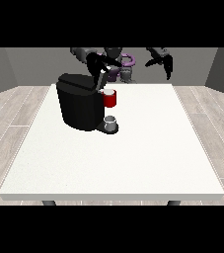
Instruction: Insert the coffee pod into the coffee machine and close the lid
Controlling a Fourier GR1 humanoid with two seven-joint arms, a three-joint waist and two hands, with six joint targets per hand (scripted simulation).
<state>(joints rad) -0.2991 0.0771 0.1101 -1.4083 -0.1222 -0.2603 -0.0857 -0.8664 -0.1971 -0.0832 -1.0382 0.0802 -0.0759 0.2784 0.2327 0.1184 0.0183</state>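
Observation:
The black coffee machine (79,106) stands on the white table (133,158), left of centre. At its front sits a red pod holder (110,100) with a small pale round thing (108,92) on top, perhaps the coffee pod. A grey cup (111,123) rests on the machine's base below it. The hand at the view's left (101,65) is just above the machine's top right corner, at a thin grey lid part (100,83) that slants down towards the holder. The hand at the view's right (164,61) hangs in the air beyond the table's far edge, fingers relaxed, holding nothing.
The robot's torso (121,66) with purple parts stands behind the table's far edge. White tabletop stretches in front of and to the right of the machine. Wooden floor surrounds the table.

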